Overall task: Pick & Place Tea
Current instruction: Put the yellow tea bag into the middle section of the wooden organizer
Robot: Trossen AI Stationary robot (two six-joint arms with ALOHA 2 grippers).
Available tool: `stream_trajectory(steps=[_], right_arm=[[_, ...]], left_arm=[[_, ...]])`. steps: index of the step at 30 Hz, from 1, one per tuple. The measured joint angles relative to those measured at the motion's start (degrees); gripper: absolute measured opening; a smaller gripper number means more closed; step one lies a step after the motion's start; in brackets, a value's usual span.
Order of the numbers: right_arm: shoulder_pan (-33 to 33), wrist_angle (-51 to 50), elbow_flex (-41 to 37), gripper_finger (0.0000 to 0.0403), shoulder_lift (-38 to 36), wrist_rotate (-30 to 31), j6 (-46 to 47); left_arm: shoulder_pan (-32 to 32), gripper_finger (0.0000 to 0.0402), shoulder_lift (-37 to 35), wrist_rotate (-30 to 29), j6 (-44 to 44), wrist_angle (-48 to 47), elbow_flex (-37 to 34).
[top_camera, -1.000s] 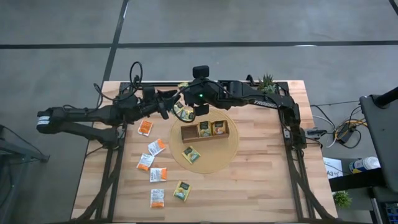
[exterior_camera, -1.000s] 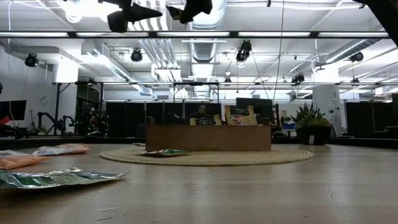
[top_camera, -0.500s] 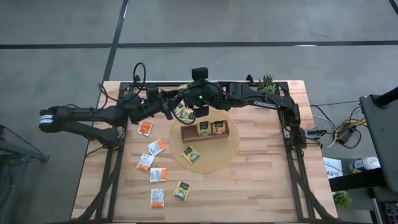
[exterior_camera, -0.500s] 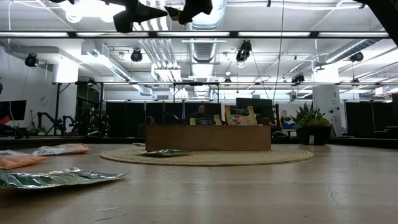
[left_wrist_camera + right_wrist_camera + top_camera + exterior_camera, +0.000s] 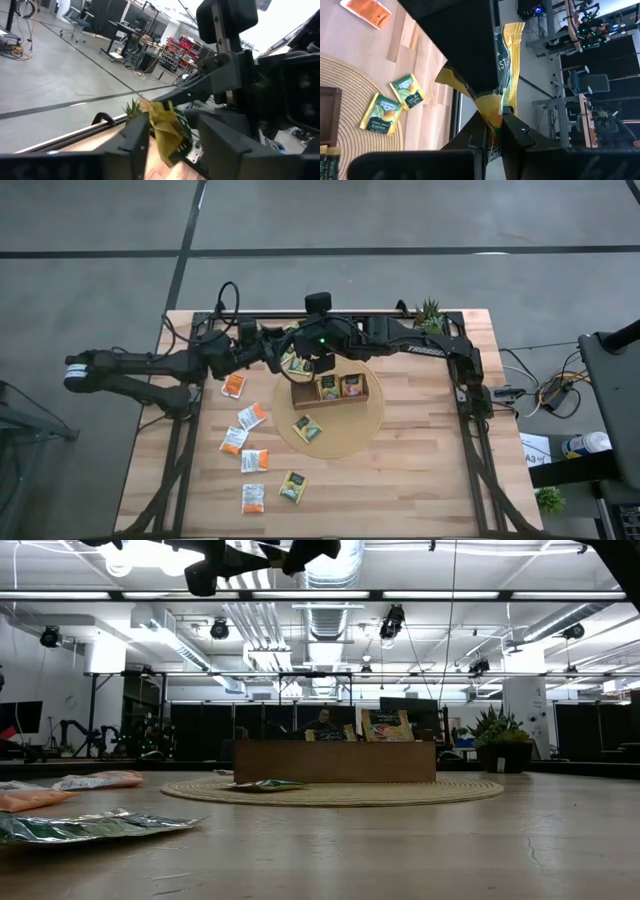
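Both hands meet on one yellow-green tea sachet.
The crumpled sachet (image 5: 500,85) is pinched by the clenched right hand (image 5: 492,127); the left hand (image 5: 170,132) straddles it, grip unclear.

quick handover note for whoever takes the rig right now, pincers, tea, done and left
Right pincer: shut on a yellow-green sachet, raised above the table's far side.
Left pincer: closing around the same sachet, grip not settled.
Tray on the round mat: sachets in two compartments, left one looks empty.
Left: two sachets on the mat, seven loose sachets on the table, e.g..
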Motion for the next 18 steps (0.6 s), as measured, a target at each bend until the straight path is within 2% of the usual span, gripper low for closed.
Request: stream_trajectory(steps=[5,6,11,18], right_arm=[[0.12,0.2,0.0,0.0023,0.0,0.0,0.0],[0.15,0.19,0.0,0.0023,0.0,0.02,0.0],[0.17,0.21,0.0,0.0039,0.0,0.02,0.08],[0.09,-0.09,-0.01,0.0105,-0.19,0.02,3.05]], left_arm=[[0.01,0.003,0.0,0.08,1.1,-0.12,0.0],[0.01,0.0017,0.0,0.11,1.21,-0.12,0.0],[0.0,0.0004,0.0,0.26,1.4,-0.1,0.0],[-0.01,0.0001,-0.15,0.33,1.62,-0.03,0.0]])
